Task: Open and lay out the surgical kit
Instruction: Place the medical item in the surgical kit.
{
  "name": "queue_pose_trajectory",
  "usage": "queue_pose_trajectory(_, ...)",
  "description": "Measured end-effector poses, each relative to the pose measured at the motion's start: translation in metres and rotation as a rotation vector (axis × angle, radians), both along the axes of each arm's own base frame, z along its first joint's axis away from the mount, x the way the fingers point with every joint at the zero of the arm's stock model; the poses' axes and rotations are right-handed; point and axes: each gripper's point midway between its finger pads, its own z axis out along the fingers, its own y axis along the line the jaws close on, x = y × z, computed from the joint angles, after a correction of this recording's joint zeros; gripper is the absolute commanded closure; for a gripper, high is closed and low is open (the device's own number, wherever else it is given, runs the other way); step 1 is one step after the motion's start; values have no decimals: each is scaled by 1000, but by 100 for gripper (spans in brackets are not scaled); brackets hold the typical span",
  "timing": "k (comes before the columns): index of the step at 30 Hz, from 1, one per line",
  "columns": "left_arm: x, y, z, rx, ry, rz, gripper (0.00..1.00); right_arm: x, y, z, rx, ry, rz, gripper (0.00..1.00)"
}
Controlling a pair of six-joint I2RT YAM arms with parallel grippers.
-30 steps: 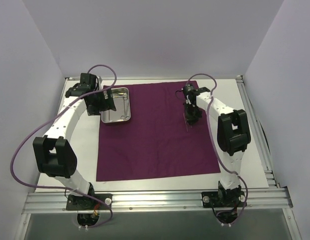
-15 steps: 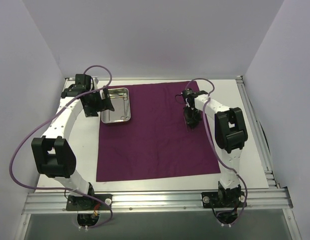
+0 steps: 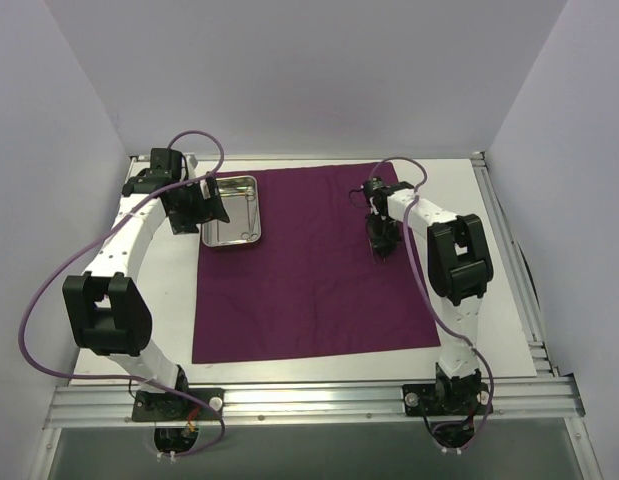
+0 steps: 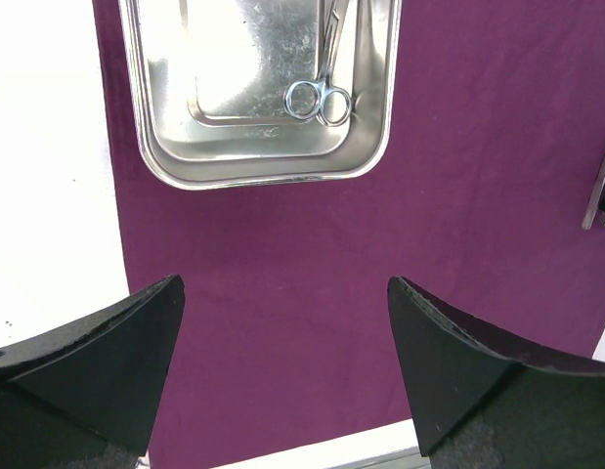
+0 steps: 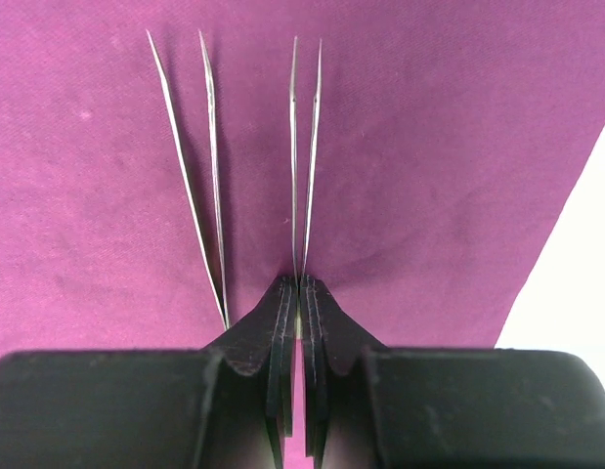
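Observation:
The dark magenta cloth (image 3: 309,290) of the surgical kit lies spread flat on the white table. A shiny steel tray (image 3: 232,238) sits on its far left corner, with ring-handled scissors (image 4: 320,101) inside. My left gripper (image 3: 204,205) hovers at the tray's left side. In the left wrist view it (image 4: 282,283) is wide open over bare cloth (image 4: 282,234), nothing between its fingers. My right gripper (image 3: 381,240) is low over the cloth's right part, shut (image 5: 300,283) on slim tweezers (image 5: 304,147) pointing away. A second pair of tweezers (image 5: 199,186) lies just left of them.
The white table surface (image 3: 499,260) shows right of the cloth and as a strip (image 3: 169,270) to its left. An aluminium frame rail (image 3: 309,400) runs along the near edge. Lavender walls close in the sides and back.
The left arm has drawn slightly left, away from the tray. The right arm has shifted a little, its gripper staying shut on the tweezers over the same part of the cloth.

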Motion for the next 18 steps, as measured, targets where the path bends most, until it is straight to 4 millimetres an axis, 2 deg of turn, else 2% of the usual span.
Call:
queue_pose_trajectory(3,0,0,-2,0,8,0,7,1,0,0,0,-1,1,89)
queue_pose_trajectory(4,-1,0,-4,1,14,0,7,1,0,0,0,-1,1,84)
queue_pose_trajectory(12,-2,0,-12,2,44,2,9,4,1,2,0,-6,4,79)
queue_pose_trajectory(18,-2,0,-15,2,54,3,11,15,5,14,12,-37,3,76)
